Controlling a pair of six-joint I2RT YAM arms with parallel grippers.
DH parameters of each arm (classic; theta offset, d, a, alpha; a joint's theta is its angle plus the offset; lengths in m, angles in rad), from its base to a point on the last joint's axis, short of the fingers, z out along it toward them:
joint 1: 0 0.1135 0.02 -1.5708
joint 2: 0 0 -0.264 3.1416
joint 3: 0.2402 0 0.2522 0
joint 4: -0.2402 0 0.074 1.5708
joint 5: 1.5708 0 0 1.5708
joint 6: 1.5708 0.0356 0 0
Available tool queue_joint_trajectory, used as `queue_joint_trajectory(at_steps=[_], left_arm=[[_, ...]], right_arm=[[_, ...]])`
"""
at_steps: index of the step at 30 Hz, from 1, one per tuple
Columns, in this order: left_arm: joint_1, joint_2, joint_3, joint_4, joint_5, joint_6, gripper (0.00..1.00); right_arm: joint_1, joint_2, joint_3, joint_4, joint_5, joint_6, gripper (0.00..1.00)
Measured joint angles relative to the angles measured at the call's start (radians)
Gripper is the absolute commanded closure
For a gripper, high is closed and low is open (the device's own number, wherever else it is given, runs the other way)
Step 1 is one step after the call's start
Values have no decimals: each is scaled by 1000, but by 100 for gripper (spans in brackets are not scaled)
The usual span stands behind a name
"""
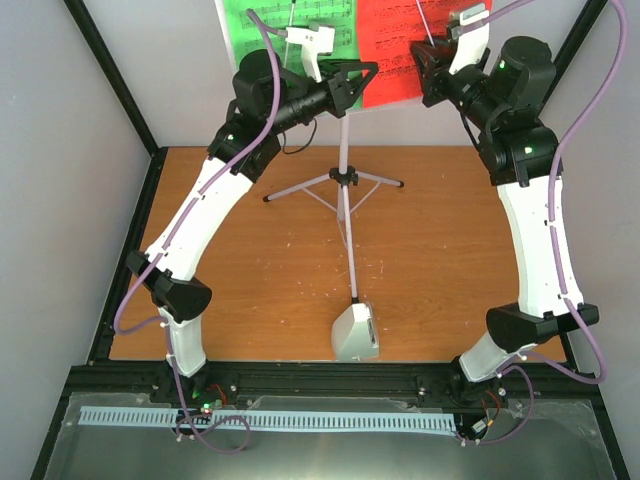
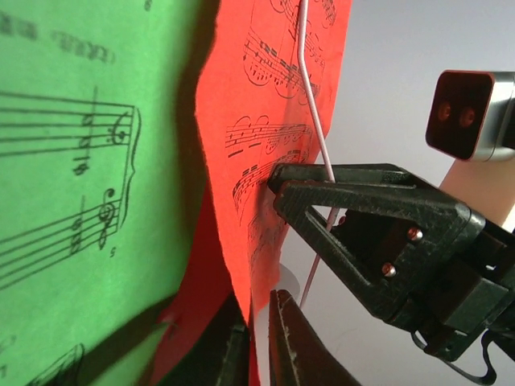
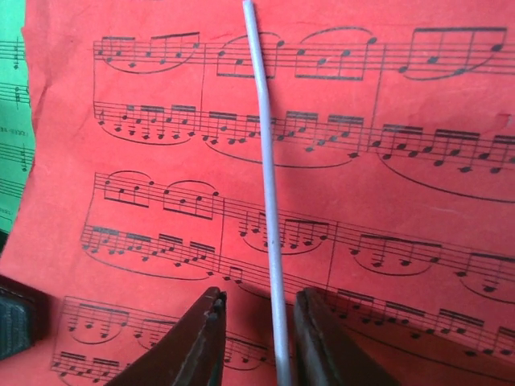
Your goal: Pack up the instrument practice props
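Note:
The music stand's silver tripod (image 1: 345, 180) stands at the back of the wooden table; its white desk is hidden behind the sheets. The green music sheet (image 1: 250, 30) (image 2: 72, 201) is on the left and the red music sheet (image 1: 390, 40) (image 2: 265, 80) (image 3: 362, 201) on the right. My left gripper (image 1: 368, 75) (image 2: 259, 310) is narrowly open, with the red sheet's left edge between its jaws. My right gripper (image 1: 420, 55) (image 3: 259, 296) is open against the red sheet, straddling the thin wire page holder (image 3: 265, 177). The white metronome (image 1: 355, 335) stands near the front edge.
Black frame posts (image 1: 115, 80) rise at the table's back corners, with white walls behind them. A slotted grey cable duct (image 1: 260, 420) runs along the front below the arm bases. The tripod's legs (image 1: 300, 188) spread over the back middle of the table.

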Motion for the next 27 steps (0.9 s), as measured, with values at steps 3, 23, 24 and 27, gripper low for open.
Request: queue_joint_trajectory(at_steps=[3,23,24,27], left_arm=[[-1,0,0,2,-2,2,100],[-1,-3,0,-6,-10,64,100],[-1,-5,0,-6,-7,74,100],[-1,-23,-6,-6,2,106,100]], right_arm=[[-4,-11,-28,29,5,-21,89],[-9,-176,-399,393,8,-87,97],[-9,-176,-399,394,8,-86,97],[-9,-175,-399,394,8,-82,97]])
